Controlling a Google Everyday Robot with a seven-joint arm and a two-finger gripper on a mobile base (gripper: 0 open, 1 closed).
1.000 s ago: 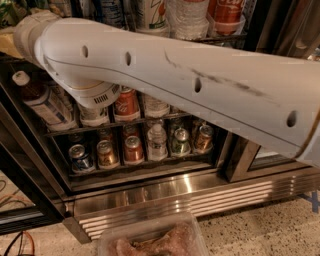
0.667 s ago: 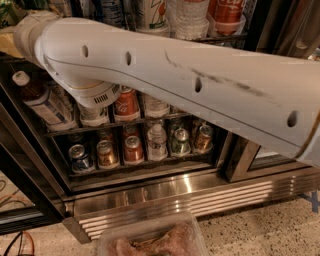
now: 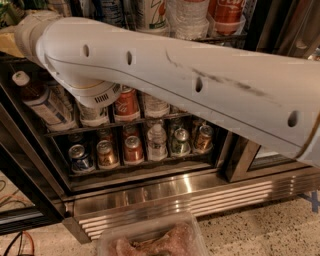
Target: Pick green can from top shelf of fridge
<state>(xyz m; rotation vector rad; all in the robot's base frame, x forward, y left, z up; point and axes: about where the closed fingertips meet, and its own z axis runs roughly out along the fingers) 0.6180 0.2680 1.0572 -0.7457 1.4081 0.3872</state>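
Observation:
My white arm (image 3: 190, 85) crosses the whole view from the right edge up to the top left, where its wrist (image 3: 30, 32) ends at the fridge (image 3: 235, 165). The gripper is beyond the wrist, out of view past the top left corner. The top shelf (image 3: 220, 36) runs along the upper edge, with clear plastic cup holders holding a red can (image 3: 227, 10), a water bottle (image 3: 189, 15) and tall white and blue cans. A patch of green (image 3: 7, 13) shows at the top left corner; I cannot tell whether it is the green can.
Lower wire racks hold short red and bronze cans (image 3: 127, 105), small bottles (image 3: 156, 142) and a tea bottle (image 3: 42, 102). The ribbed steel grille (image 3: 200, 197) runs below. A clear plastic container (image 3: 150, 240) sits on the speckled floor in front. Black door frames stand left and right.

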